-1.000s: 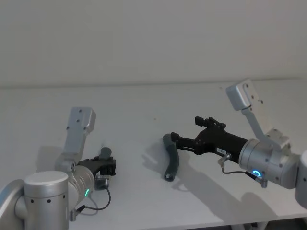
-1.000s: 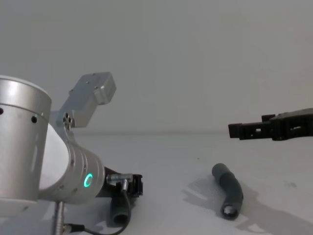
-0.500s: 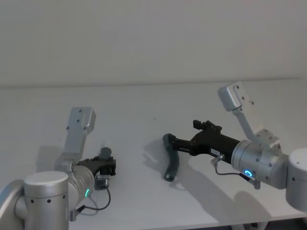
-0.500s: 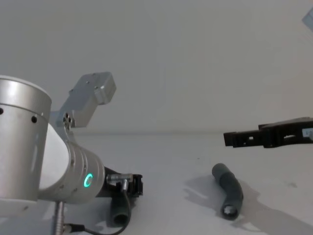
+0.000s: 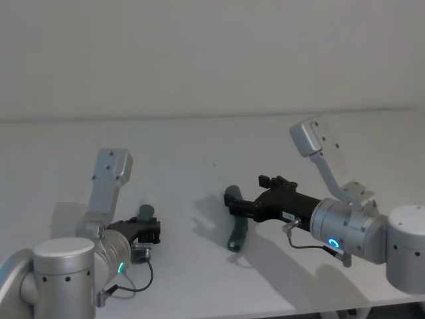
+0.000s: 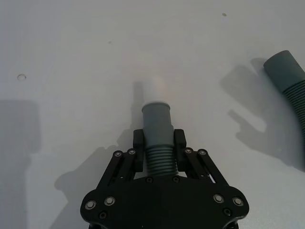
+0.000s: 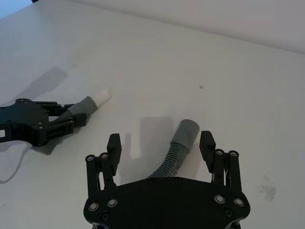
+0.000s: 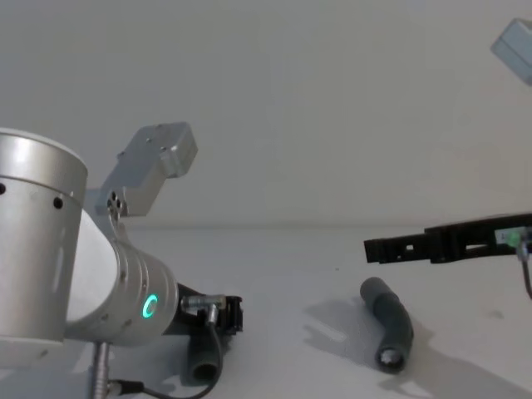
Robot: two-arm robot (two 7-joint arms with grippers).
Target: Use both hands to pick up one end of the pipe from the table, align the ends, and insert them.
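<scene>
1. our left gripper [image 6: 158, 144] has its fingers [image 6: 138, 143] pinched on the ribbed part of the white-tipped hose [image 6: 157, 125]. the cuff and white tip [image 6: 154, 89] jut out past them.
2. our right gripper [image 7: 160, 142] has its fingers [image 7: 113, 145] spread wide and holds nothing.
3. the loose hose [image 5: 237, 222] lies below those fingers, not touching them. from the right wrist its cuff [image 7: 185, 131] shows in the gap, closer to one finger.
4. its long axis runs from far edge to near edge, slightly bent, with the cuff at the far end. the right gripper reaches over it from the right edge.
5. it rests mid-tabletop [image 5: 199, 146]. the held hose sits low toward the near left corner, well apart, so the right arm is much nearer.
6. we judge the right arm must drop and centre on the cuff before closing.
</scene>
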